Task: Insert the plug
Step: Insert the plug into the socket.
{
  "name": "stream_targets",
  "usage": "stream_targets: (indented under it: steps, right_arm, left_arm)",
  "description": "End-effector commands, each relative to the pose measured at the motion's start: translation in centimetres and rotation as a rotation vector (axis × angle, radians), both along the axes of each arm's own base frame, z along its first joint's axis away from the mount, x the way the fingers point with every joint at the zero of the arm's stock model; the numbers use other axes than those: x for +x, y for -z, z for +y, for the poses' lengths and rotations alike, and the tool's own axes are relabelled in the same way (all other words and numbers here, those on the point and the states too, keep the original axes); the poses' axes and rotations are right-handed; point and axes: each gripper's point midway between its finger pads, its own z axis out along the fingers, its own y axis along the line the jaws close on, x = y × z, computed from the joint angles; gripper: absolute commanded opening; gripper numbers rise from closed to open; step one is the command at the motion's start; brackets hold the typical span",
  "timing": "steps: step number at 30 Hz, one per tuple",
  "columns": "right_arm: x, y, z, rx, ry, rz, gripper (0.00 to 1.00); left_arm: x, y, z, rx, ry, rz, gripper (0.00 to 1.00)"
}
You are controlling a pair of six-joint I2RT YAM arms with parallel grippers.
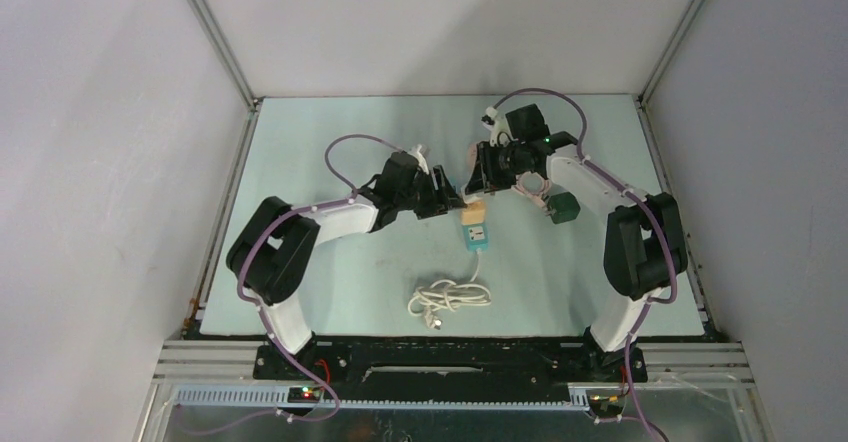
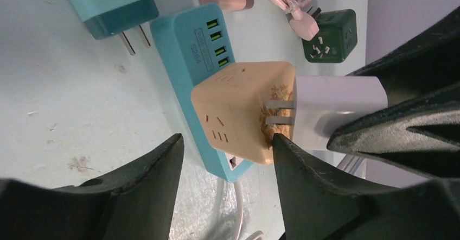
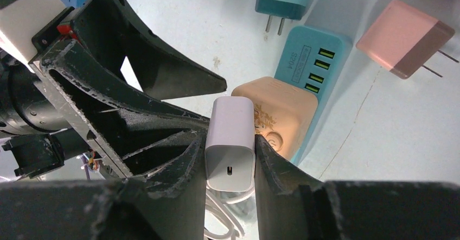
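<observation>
White charger (image 3: 230,142) clenched in right jaws, prongs (image 2: 279,112) half-hidden in beige cube (image 2: 238,109); left jaws released.

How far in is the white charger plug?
Not fully in: its bare metal prongs show between the white charger plug and the beige cube socket.

My right hand (image 3: 230,161) is black and its charger plug (image 3: 230,126) plain white; the cube adapter (image 2: 238,107) is peach, speckled brownish on one face. The power strip (image 2: 181,50) is sky blue with four green USB ports (image 2: 216,43), the bench (image 2: 70,104) pale mint, the cube socket (image 2: 331,36) dark green, and the charger (image 3: 404,39) pink with a darker brownish end.
</observation>
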Motion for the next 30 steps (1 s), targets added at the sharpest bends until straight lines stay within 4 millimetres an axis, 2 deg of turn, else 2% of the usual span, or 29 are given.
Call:
stream_targets:
  steps: [1,4,11,15,18,22,30]
  right_arm:
    - [-1.2,3.7,-1.2,-0.125,0.006,0.075,0.0]
    - [-0.8,2.0,-0.7,-0.076,-0.002,0.035,0.0]
    - [0.6,-4.0,-0.8,0.019,0.021,-0.089,0.0]
    - [1.0,-5.5,-1.6,0.03,0.046,-0.125,0.0]
    - [0.8,-4.7,-2.1,0.01,0.044,-0.103,0.0]
    - [0.0,-2.7,-2.0,-0.008,0.03,-0.043,0.0]
    - [-1.2,1.4,-3.2,-0.128,0.05,0.034,0.0]
  left_arm:
    - [0.9,-2.2,0.4,-0.008,-0.023,-0.078,0.67]
    - [0.9,-2.9,0.3,-0.028,-0.015,-0.099,0.67]
    - [1.2,-2.9,-0.1,-0.044,-0.015,-0.103,0.64]
    - [1.4,-3.0,-0.5,-0.052,-0.008,-0.099,0.63]
    - [1.6,-2.6,-0.6,-0.043,-0.007,-0.092,0.6]
    - [1.5,-1.6,-0.6,-0.028,-0.005,-0.07,0.55]
    - [0.9,1.7,0.0,0.015,-0.031,-0.014,0.49]
